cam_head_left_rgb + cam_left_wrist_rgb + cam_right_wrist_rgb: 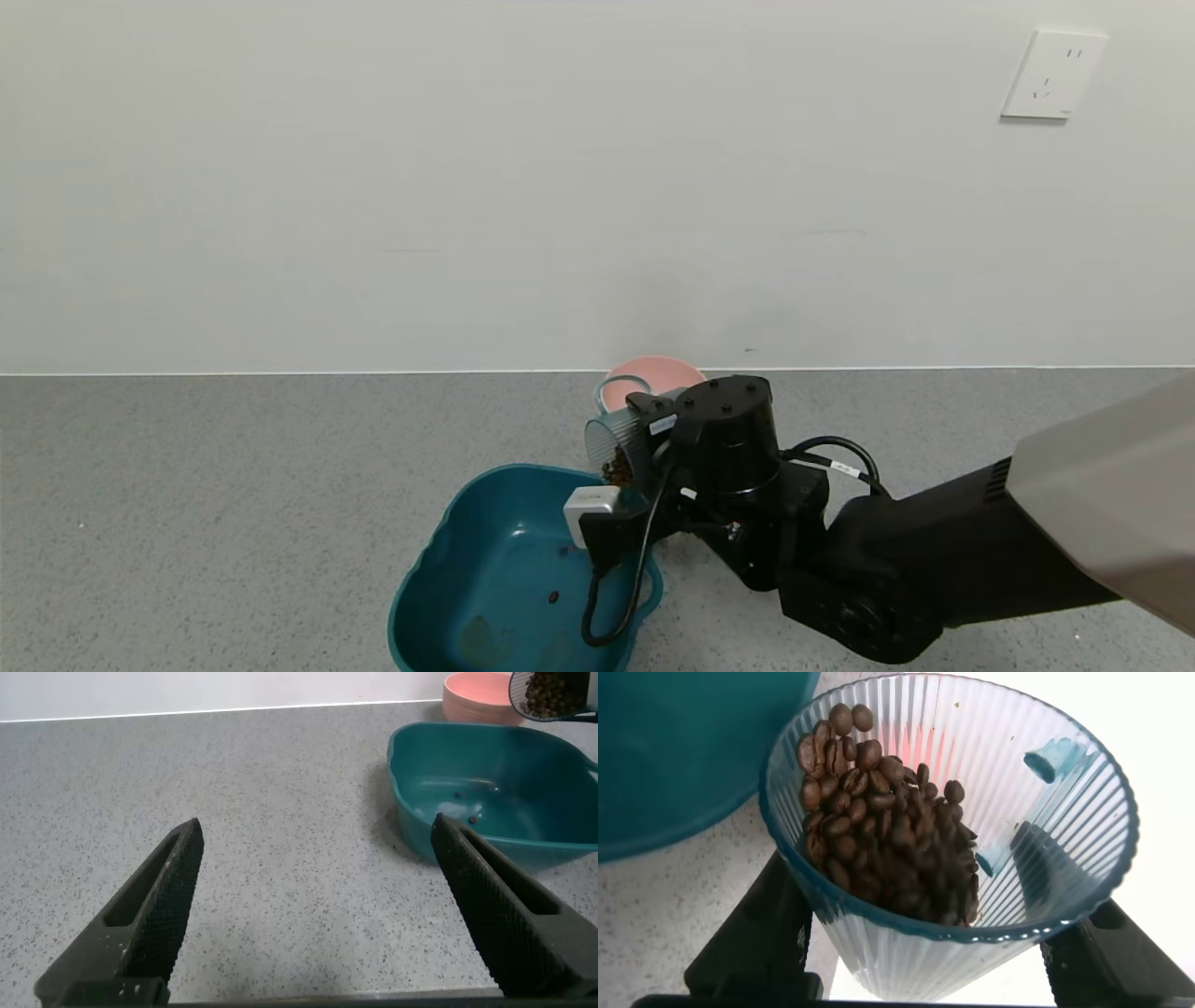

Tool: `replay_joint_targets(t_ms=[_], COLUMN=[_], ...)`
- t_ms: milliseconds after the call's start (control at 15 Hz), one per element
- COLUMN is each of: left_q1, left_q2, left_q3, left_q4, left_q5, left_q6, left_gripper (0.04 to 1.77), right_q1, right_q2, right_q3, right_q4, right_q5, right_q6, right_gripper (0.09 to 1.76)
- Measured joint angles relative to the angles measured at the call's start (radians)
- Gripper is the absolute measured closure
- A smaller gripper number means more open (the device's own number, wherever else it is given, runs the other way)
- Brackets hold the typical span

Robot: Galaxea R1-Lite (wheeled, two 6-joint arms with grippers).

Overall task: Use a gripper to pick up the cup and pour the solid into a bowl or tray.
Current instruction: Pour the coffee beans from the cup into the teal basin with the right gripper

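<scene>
My right gripper (pixel 644 429) is shut on the ribbed blue-green cup (pixel 611 446) and holds it tipped on its side above the far right rim of the dark teal tub (pixel 439 560). The mouth faces the tub. Dark brown beans (pixel 617 469) lie heaped at the cup's lower lip. In the right wrist view the cup (pixel 1064 831) sits between the black fingers (pixel 752 943), with the beans (pixel 878 812) piled against one wall. A few beans (pixel 553 595) lie on the tub's floor. My left gripper (pixel 318 831) is open and empty over the bare counter, with the tub (pixel 420 765) ahead of it.
A small round pink bowl (pixel 653 373) stands just behind the cup, near the wall; it also shows in the left wrist view (pixel 472 695). The speckled grey counter runs wide to the left of the tub. A white wall with a socket (pixel 1053 75) stands behind.
</scene>
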Motion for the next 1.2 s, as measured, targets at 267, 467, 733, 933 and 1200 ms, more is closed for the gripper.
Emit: replay_joint_targets(t_ms=[267, 467, 733, 933, 1200], left_q1=[0.0, 0.0, 0.0, 0.0, 0.0], left_q2=[0.0, 0.0, 0.0, 0.0, 0.0], left_q3=[0.0, 0.0, 0.0, 0.0, 0.0], left_q4=[0.0, 0.0, 0.0, 0.0, 0.0], left_q5=[0.0, 0.0, 0.0, 0.0, 0.0], left_q6=[0.0, 0.0, 0.0, 0.0, 0.0], left_gripper=[0.06, 0.06, 0.06, 0.06, 0.06], right_q1=[0.001, 0.004, 0.008, 0.009, 0.01], right_q2=[0.0, 0.0, 0.0, 0.0, -0.001], right_q3=[0.0, 0.0, 0.002, 0.004, 0.009], right_q4=[0.001, 0.002, -0.001, -0.001, -0.006], right_q5=[-0.001, -0.001, -0.001, -0.001, -0.001], right_q6=[-0.066, -0.09, -0.136, -0.146, -0.185], right_gripper=[0.48, 0.48, 0.48, 0.48, 0.48])
